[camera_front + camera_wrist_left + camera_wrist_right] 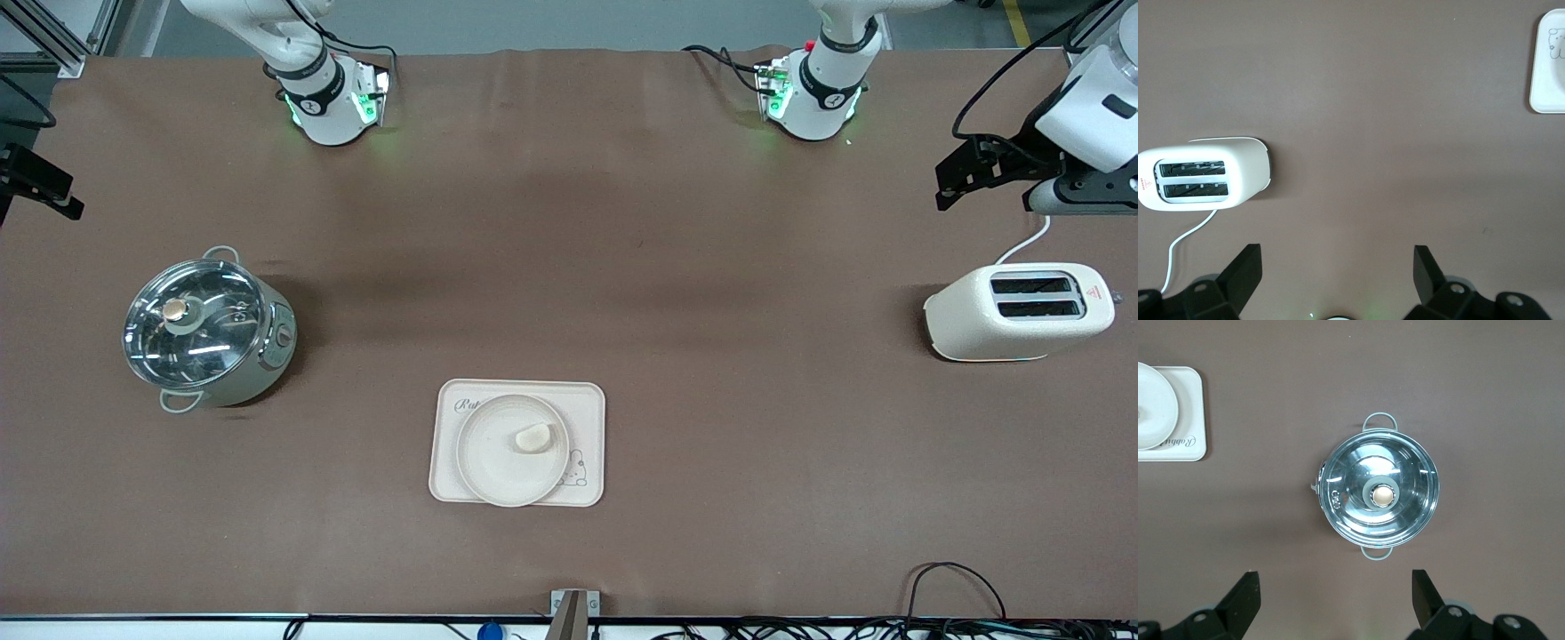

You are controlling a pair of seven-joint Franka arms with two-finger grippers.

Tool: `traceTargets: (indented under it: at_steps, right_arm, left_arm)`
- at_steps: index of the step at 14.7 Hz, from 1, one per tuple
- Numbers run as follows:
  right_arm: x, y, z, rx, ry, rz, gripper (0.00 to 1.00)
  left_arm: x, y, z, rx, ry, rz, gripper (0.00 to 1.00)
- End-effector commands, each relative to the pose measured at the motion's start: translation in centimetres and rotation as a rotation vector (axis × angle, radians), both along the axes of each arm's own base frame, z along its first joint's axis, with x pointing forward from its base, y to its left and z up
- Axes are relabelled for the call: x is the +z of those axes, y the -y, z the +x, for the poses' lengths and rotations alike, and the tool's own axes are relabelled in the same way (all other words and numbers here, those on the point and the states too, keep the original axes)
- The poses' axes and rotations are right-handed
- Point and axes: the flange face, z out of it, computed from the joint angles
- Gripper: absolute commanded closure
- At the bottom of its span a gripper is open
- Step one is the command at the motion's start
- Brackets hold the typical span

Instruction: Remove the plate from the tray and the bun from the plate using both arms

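Resting on the plate (498, 462), itself on the tray (591, 400), is the bun (533, 436). The left pincer (1338, 270) hangs wide open and empty above the toaster (1201, 180). The right pincer (1336, 593) does likewise above the pot (1379, 495).

Figure: my worktable (569, 222), covered in brown. A lidded pot (209, 331) with a glass lid and two loop handles stands toward my right arm's end. A white two-slot toaster (1018, 311), its white cord trailing, sits toward my left arm's end. Between them, nearer the front camera, lies a rectangular cream tray (587, 400) with a rabbit drawing.
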Motion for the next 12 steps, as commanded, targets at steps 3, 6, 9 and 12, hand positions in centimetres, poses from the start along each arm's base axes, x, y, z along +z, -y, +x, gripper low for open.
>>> traceTargets:
  at_steps: [3, 6, 9, 12]
  right_arm:
    - [0.4, -0.6, -0.4, 0.017, 0.007, -0.002, 0.0]
    - [0.5, -0.9, -0.3, 0.022, 0.018, -0.003, 0.0]
    - [0.5, -1.2, -0.4, 0.027, 0.007, -0.002, 0.0]
    - [-0.1, -1.6, -0.4, 0.026, -0.007, 0.0, 0.0]
  left_arm:
    - [1.0, -0.2, 0.4, -0.007, 0.022, -0.001, 0.0]
    - [1.1, -0.7, 0.4, 0.002, 0.025, -0.001, 0.0]
    - [1.0, -0.9, 0.6, 0.005, 0.022, 0.002, 0.0]
    - [0.5, -1.0, 1.0, 0.005, 0.016, -0.001, 0.0]
